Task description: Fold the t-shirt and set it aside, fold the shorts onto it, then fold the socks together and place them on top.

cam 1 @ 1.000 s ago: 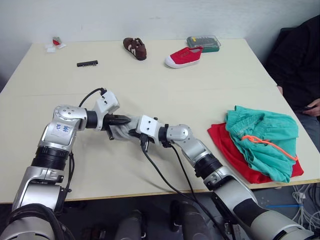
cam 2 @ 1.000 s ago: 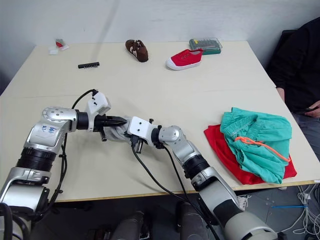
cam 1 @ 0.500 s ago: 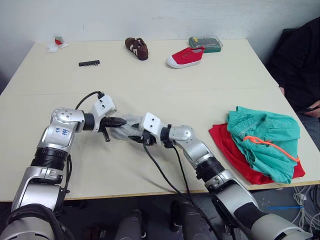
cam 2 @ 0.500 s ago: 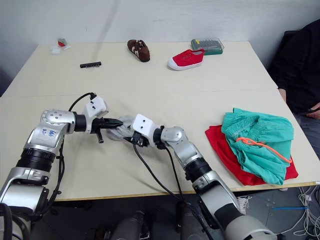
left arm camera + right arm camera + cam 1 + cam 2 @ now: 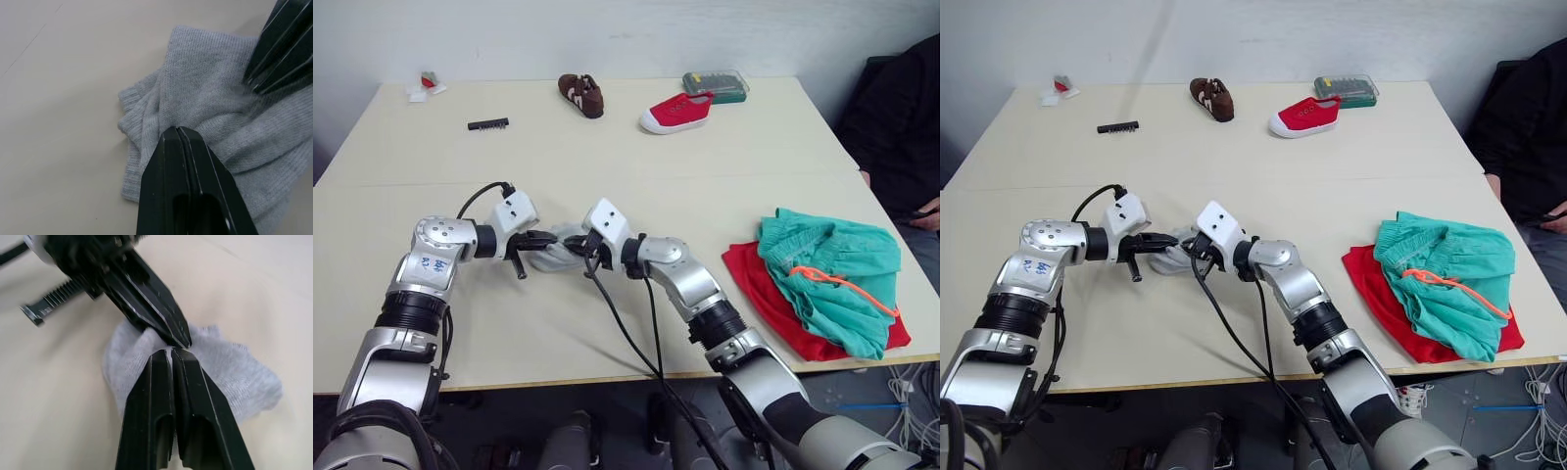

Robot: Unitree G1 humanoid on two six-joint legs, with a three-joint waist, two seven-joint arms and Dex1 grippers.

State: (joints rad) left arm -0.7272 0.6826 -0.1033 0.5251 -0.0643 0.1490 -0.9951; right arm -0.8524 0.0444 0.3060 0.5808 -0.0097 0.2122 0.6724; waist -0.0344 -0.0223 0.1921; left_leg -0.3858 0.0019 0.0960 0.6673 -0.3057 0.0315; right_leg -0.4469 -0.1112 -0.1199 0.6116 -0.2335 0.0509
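both claws stay pinched shut on the socks (image 5: 558, 253); left gripper (image 5: 551, 239) and right gripper (image 5: 578, 247) meet tip to tip, the right wrist now raised higher than before.

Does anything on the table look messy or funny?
Yes. The green shorts sit crumpled on the red t-shirt, not folded flat, an orange drawstring trailing. The grey socks are a bunched lump between both grippers.
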